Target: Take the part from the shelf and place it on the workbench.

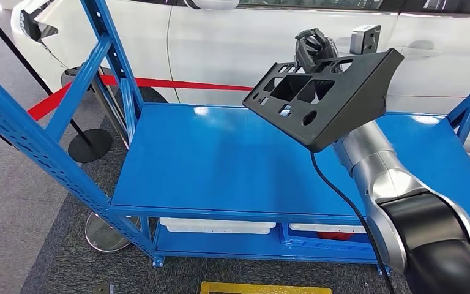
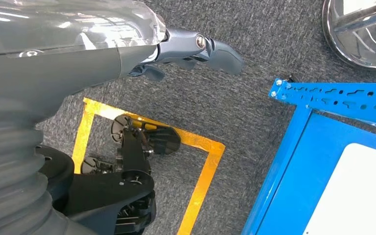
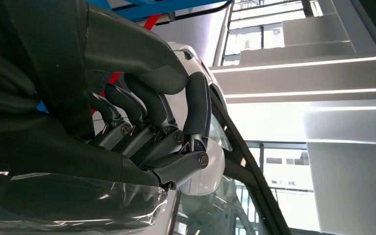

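Note:
On my right wrist is a flat black plastic bracket with several cut-outs. My right hand point(image 1: 314, 44) is held empty in the air above the right half of the blue workbench top point(image 1: 220, 159). In the right wrist view the dark fingers point(image 3: 152, 127) are curled with nothing in them. My left hand point(image 2: 186, 51) hangs low over the grey carpet beside the blue frame point(image 2: 323, 95). Its fingers stick straight out and it holds nothing.
Blue uprights point(image 1: 24, 141) rise at the bench's left and a brace point(image 1: 468, 107) at its right. White trays point(image 1: 217, 225) lie on the lower shelf. A white car point(image 1: 232, 43), red barrier tape point(image 1: 177, 84) and stanchion bases point(image 1: 90, 145) stand behind. Yellow floor tape point(image 2: 196, 196) marks my standing spot.

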Available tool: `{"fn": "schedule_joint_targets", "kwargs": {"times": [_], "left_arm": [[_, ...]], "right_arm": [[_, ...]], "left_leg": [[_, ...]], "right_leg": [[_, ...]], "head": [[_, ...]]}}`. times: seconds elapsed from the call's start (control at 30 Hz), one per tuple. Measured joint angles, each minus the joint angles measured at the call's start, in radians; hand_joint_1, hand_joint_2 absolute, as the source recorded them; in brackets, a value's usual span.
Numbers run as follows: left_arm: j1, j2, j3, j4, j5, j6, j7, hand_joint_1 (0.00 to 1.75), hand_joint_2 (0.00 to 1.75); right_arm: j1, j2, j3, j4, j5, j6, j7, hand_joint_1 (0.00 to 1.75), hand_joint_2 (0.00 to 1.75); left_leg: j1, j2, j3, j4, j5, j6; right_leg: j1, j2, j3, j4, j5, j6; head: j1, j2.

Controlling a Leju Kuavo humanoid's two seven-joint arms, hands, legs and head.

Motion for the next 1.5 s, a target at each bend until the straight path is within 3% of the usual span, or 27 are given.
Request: {"fn": "schedule_joint_targets", "kwargs": {"times": [0.9,1.5], "left_arm": [[-0.003,-0.003,0.025,-0.003,-0.03,-0.02,0.062,0.0,1.75],[-0.006,-0.006,0.048,-0.008,-0.06,0.035,0.035,0.0,1.75]], "right_arm": [[0.035,0.002,0.0,-0.052,0.021,-0.017,0.006,1.75,1.75],[0.07,-0.008,-0.001,-0.094,0.035,-0.049,-0.002,1.75,1.75]], "left_leg": [[0.0,0.0,0.0,0.0,0.0,0.0],[0.0,0.0,0.0,0.0,0.0,0.0]], "right_leg": [[0.0,0.0,0.0,0.0,0.0,0.0],[0.0,0.0,-0.001,0.0,0.0,0.0]], "head": [[0.0,0.0],[0.0,0.0]]}}
